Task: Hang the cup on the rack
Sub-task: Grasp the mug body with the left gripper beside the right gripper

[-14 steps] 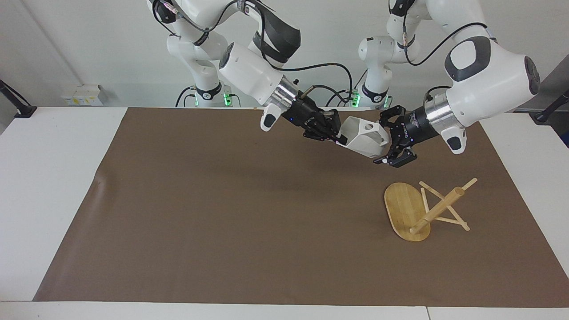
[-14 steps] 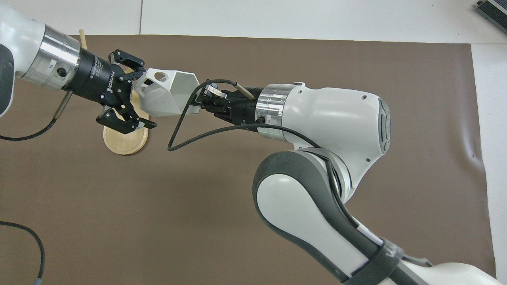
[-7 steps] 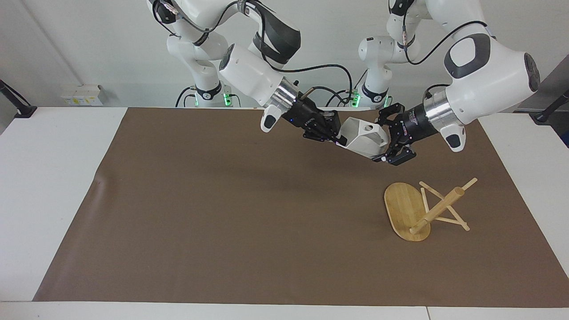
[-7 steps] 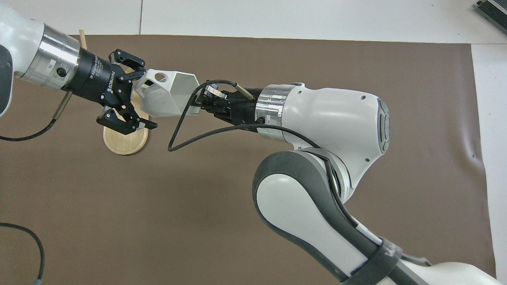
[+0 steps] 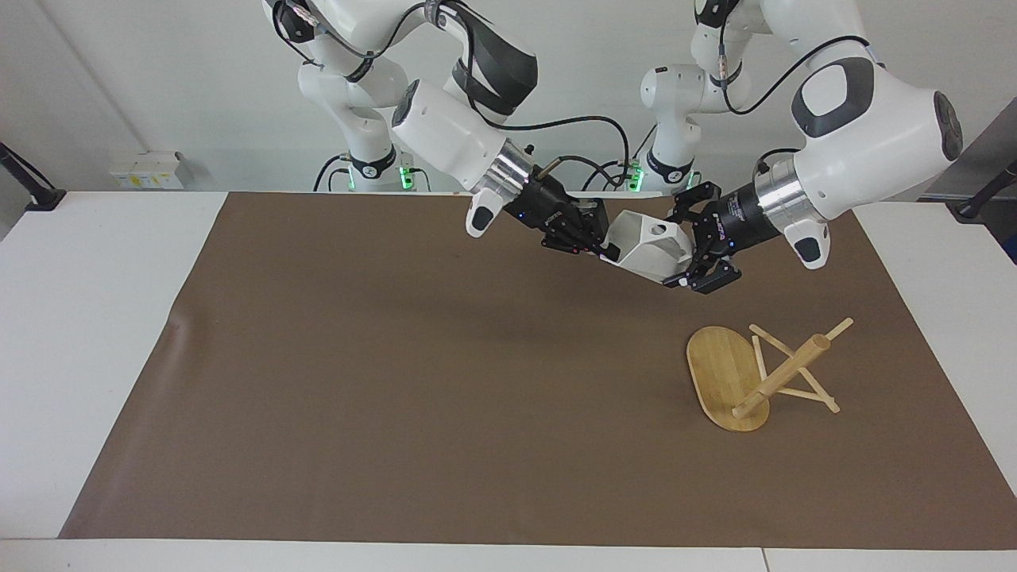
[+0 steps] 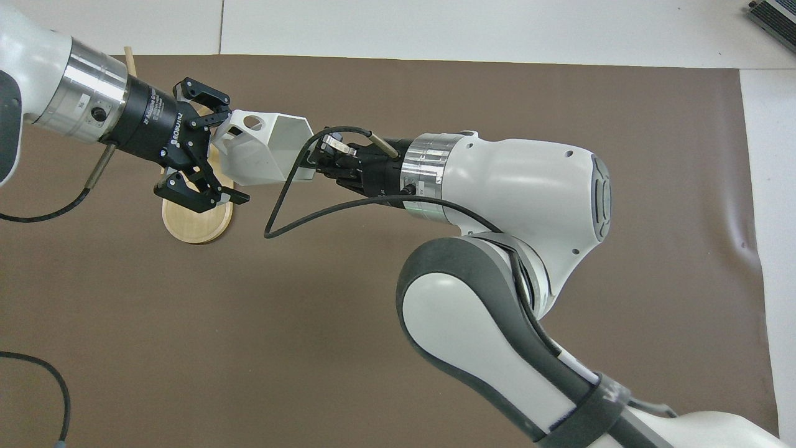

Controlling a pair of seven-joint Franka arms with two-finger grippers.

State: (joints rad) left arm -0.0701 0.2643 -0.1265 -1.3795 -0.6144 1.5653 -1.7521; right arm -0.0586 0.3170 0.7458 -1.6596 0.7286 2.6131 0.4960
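Cup [image 5: 647, 245] held aloft above the mat, nearer the robots than the rack [image 5: 755, 372]. Right gripper [image 5: 597, 246] fingers clamped on its rim; left gripper [image 5: 690, 248] fingers spread wide around the handle end. Probably light, rigid, smooth; best gripped by the blocky handle.

1. Cups: one. A white faceted cup [image 5: 647, 245] with a blocky handle pierced by one round hole.
2. Racks: one. A bamboo rack [image 5: 755, 375] made up of one oval base, one thick round post and thin peg sticks; the exact number of sticks cannot be told.
3. Robot arms: two, each white with grey joints.
4. Grippers: two, both black: one right gripper [image 5: 605, 242] and one left gripper [image 5: 690, 249], each with two fingers.
5. Brown mats: one brown mat [image 5: 397, 381] covering the middle of the table.
6. Tables: one white table [image 5: 87, 318].
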